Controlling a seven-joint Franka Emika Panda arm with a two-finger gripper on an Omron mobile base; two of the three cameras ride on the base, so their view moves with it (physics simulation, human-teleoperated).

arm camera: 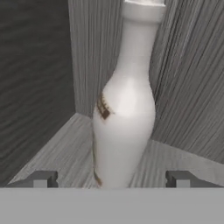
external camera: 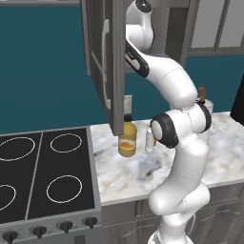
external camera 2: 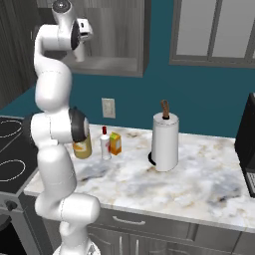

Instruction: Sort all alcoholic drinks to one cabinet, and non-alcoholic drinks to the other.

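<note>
End effector [arm camera: 112, 179]: jaws stand wide apart, one dark fingertip [arm camera: 41, 178] on each side of the bottle's base, gripping nothing.
Tall white bottle with a gold label [arm camera: 124, 109]: upright on the grey wood shelf [arm camera: 65, 148] inside the upper cabinet, between the two fingertips and apart from both; whether it touches the back wall cannot be told.
Grey upper cabinet [external camera: 102, 57]: door swung open toward the stove; the white arm [external camera: 162, 76] reaches up into it.
Marbled worktop [external camera 2: 199, 184]: carries the other drinks.
Round yellow bottle with a dark cap [external camera: 127, 138]: upright near the back wall, below the open door.
Small white bottle with a red cap [external camera 2: 105, 143]: just beside the yellow bottle.
Small orange carton [external camera 2: 115, 143]: just beside the small white bottle.
White paper towel roll on a holder [external camera 2: 165, 142]: upright, well apart from the drinks.
Black stove top [external camera: 43, 174]: to the left of the worktop.
</note>
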